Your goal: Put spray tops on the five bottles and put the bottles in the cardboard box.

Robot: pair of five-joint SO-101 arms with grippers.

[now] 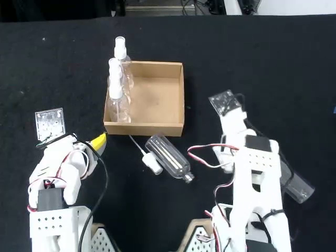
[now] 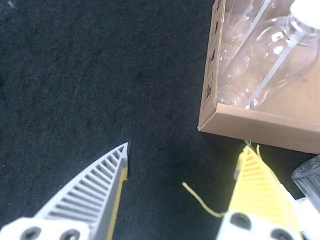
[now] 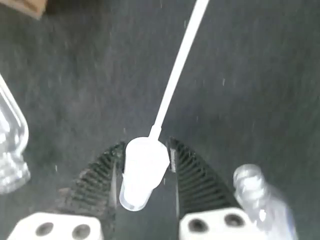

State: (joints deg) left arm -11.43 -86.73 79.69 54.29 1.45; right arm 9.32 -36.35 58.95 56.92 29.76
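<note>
Cardboard box (image 1: pixel 144 127) sits open on the black tabletop (image 1: pixel 273 63), a bit left of centre and closer to the far edge than to the near one. Three capped bottles (image 1: pixel 115 73) stand upright in a row against the box's left wall, white sprayers on; the rest of the box floor is bare. From the left wrist view the nearest one shows through the box corner (image 2: pixel 250 120).

Uncapped bottle (image 1: pixel 169 156) lies on its side on the tabletop just in front of the box's near wall, neck toward the near edge. Loose spray top (image 1: pixel 153 163) lies just beside it on the left, its thin tube running up toward the box's front wall. Second bare bottle (image 1: pixel 296 186) lies toward the right edge, partly under the right arm.

Left gripper (image 2: pixel 185 146) is near the box's front-left corner, grey and yellow fingers spread apart, nothing between them, not touching the box.

Right gripper (image 3: pixel 146 146) is clamped on a held spray top (image 3: pixel 142 175), fingers on both sides of the white head, tube (image 3: pixel 177 70) sticking straight out past the tips over the cloth. A clear bottle lies on each side of it, apart from the fingers.
</note>
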